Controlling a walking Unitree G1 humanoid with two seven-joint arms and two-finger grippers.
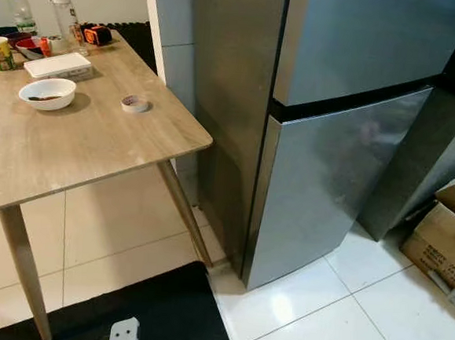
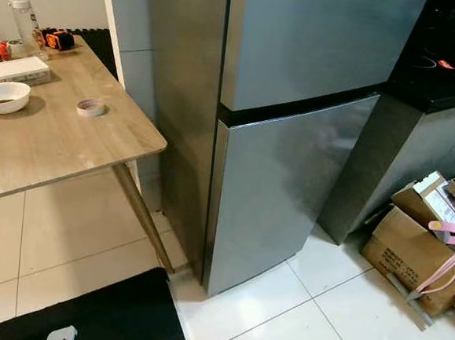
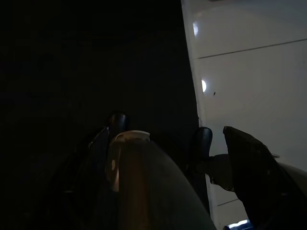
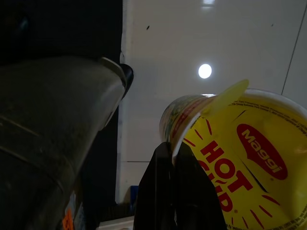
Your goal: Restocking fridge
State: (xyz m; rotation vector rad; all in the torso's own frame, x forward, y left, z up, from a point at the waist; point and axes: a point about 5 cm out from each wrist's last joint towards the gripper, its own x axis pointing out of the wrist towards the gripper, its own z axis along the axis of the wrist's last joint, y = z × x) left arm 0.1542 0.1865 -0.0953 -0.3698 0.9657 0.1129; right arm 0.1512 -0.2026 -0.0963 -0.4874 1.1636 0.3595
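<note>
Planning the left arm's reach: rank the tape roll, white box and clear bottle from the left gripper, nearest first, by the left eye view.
The left gripper hangs low by the black mat.
1. Tape roll, on the table's near right part.
2. White box, farther back, to the left.
3. Clear bottle, at the table's far end.
The right gripper holds a cup.

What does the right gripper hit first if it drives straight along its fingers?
Probably the white tiled floor. The right gripper points down at it while holding a Maggi Hot Cup, and nothing stands between. The black mat's edge lies just alongside, so depth makes this uncertain.
</note>
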